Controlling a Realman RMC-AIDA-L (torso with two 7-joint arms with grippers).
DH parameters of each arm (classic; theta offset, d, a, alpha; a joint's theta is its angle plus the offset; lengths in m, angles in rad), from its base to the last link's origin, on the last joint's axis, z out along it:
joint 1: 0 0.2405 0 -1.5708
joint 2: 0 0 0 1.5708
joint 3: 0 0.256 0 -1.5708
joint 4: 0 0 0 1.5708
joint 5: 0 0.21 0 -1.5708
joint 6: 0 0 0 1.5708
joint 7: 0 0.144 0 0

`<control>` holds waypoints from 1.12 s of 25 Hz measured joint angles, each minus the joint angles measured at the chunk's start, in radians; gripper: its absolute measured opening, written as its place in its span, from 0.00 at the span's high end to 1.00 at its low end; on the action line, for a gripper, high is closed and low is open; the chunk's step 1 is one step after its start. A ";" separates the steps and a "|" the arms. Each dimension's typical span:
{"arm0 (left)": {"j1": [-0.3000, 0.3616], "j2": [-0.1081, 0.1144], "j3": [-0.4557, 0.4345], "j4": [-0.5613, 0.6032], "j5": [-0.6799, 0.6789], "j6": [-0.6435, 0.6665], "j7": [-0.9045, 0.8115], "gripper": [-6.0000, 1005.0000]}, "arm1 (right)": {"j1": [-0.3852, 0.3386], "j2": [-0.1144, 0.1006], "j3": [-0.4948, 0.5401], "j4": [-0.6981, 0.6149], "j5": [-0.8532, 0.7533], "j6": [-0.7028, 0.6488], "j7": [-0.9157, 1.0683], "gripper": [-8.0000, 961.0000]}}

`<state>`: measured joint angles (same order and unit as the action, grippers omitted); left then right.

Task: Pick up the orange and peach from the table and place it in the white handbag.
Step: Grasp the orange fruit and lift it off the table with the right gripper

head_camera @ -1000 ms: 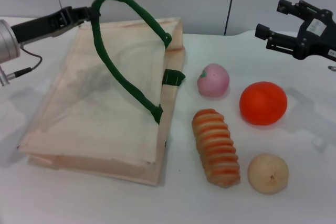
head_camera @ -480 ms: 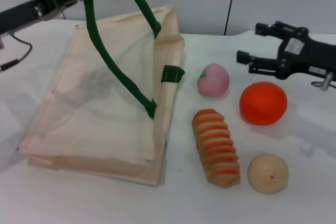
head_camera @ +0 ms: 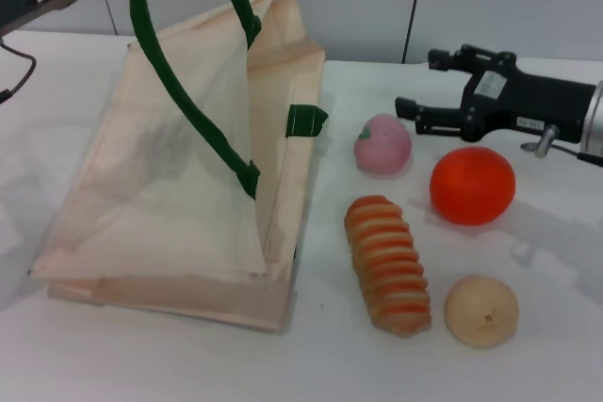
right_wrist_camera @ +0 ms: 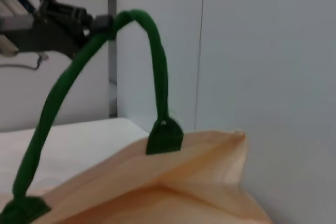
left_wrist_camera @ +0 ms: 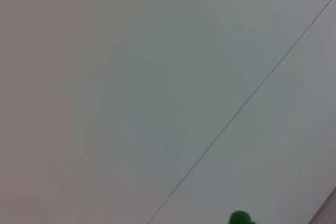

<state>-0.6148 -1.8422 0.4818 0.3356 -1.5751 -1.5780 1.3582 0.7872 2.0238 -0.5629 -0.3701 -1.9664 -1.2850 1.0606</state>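
Cream white handbag [head_camera: 170,185] lying flat, one green handle raised, pink peach [head_camera: 382,144] beside bright orange [head_camera: 472,185]

Beside the black right claw [head_camera: 409,88], the orange [head_camera: 472,184] is showing orange-red, the peach [head_camera: 382,143] pink with green; the handbag [head_camera: 179,185] is showing cream, its handles [head_camera: 179,101] dark green.

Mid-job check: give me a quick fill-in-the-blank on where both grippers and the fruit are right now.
1. The left gripper holds up the white handbag by its green ____.
2. The right gripper is open above the ____.
3. The orange rests on the ____.

Missing words: handle; peach; table.
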 joint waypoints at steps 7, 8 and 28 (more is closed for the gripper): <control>0.014 0.002 -0.017 0.007 -0.027 -0.064 -0.001 0.88 | -0.001 -0.003 -0.005 -0.038 -0.132 0.001 0.104 0.10; 0.015 0.003 -0.020 0.007 -0.033 -0.076 -0.002 0.88 | 0.000 -0.002 -0.005 -0.053 -0.157 0.002 0.127 0.10; 0.020 0.014 -0.025 0.004 -0.066 -0.127 -0.008 0.88 | 0.021 0.001 -0.006 -0.126 -0.454 0.116 0.337 0.11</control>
<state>-0.5945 -1.8284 0.4571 0.3393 -1.6410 -1.7053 1.3502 0.8078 2.0244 -0.5687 -0.4962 -2.4206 -1.1691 1.3981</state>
